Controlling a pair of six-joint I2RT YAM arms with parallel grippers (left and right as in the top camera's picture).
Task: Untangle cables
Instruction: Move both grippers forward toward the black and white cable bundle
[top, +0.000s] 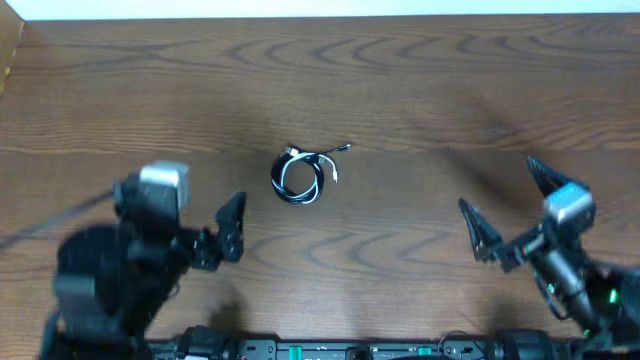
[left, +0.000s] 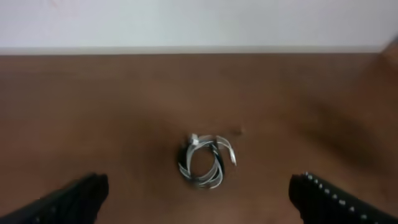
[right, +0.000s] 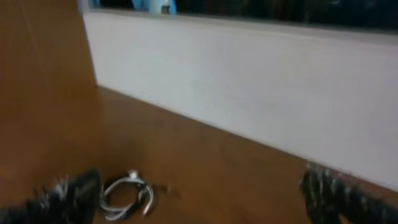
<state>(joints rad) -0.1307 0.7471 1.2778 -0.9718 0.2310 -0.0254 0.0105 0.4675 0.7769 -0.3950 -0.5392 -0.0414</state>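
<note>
The black and white cables (top: 300, 177) lie coiled together in one small loop on the middle of the wooden table, with a small plug end sticking out at the upper right. My left gripper (top: 185, 200) is open and empty, to the left of the coil and nearer the front. In the left wrist view the coil (left: 205, 160) lies ahead, between the wide-apart fingers (left: 199, 199). My right gripper (top: 495, 182) is open and empty, well to the right of the coil. In the right wrist view the coil (right: 127, 194) lies by the left finger (right: 199, 193).
A white wall (right: 249, 93) runs along the table's far edge. A wooden side panel (right: 43, 74) stands at the far left corner. Bare wooden tabletop (top: 420, 90) surrounds the coil.
</note>
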